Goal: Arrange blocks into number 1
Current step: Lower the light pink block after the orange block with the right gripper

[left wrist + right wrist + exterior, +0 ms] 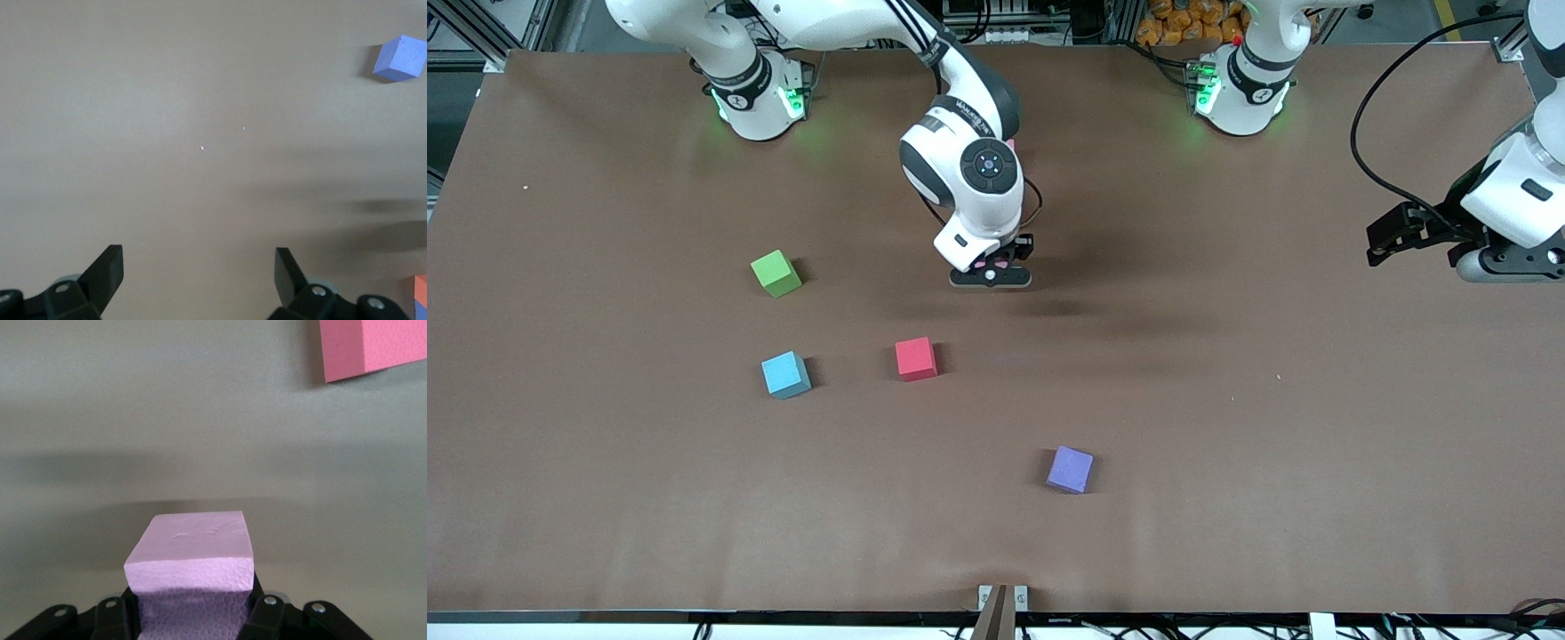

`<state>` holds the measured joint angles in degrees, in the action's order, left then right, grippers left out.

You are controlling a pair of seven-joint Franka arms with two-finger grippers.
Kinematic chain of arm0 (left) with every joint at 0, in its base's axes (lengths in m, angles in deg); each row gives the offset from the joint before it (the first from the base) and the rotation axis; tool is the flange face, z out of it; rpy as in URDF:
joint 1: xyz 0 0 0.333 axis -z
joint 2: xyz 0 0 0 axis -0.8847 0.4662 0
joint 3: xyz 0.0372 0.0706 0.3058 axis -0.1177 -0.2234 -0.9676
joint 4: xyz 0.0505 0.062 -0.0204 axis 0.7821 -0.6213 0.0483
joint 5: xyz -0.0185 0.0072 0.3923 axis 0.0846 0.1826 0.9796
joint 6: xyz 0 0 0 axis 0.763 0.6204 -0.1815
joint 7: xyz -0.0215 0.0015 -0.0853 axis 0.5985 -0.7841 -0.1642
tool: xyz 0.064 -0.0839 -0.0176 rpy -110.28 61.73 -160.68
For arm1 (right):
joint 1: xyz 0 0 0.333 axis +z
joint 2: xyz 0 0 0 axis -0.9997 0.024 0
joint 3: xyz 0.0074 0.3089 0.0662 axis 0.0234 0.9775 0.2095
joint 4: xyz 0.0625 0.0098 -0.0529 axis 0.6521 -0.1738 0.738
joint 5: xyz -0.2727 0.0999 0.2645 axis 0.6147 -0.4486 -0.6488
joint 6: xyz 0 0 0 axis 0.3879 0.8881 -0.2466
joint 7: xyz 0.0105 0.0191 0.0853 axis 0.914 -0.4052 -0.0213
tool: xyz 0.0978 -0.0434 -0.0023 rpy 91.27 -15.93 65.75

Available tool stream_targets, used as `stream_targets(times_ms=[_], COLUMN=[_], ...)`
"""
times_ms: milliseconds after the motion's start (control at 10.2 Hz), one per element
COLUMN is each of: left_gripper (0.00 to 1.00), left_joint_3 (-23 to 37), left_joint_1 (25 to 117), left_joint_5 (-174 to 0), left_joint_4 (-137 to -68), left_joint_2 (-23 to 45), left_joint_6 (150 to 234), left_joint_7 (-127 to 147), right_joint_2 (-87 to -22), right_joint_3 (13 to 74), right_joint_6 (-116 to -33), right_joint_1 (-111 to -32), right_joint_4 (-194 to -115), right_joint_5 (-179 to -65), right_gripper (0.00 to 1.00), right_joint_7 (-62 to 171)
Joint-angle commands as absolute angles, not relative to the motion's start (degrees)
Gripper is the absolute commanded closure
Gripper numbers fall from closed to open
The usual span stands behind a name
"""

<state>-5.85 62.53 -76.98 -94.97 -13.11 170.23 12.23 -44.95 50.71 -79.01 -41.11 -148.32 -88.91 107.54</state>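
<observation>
Four small matte foam cubes dot the brown table's middle: green, light blue, red, purple; wide lanes between them; the left arm's end bare.

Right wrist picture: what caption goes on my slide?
Right gripper shut on a pale pink block, above the brown table.

No text, label, brand or number can be read anywhere in these views
</observation>
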Motion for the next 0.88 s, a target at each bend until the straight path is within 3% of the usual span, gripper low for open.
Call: stream_targets(times_ms=[0,786], left_gripper=[0.00,0.00], left_joint_3=[-5.22,-5.13], left_joint_1=[61.51,61.68], left_joint_5=[-77.53,-77.78], left_joint_4=[-93.71,-93.36], left_joint_2=[-13.04,-12.78], left_joint_6=[168.93,169.45], left_joint_7=[13.79,13.53], right_joint_2=[-44.86,-45.21], right_joint_3=[50.58,50.58], right_joint_6=[-76.84,-76.92], right_joint_1=[-40.90,-41.08], right_joint_4=[-147.26,-147.35], right_joint_5=[-89.61,-90.49], right_gripper=[1.00,1.00], right_joint_7=[108.83,108.31])
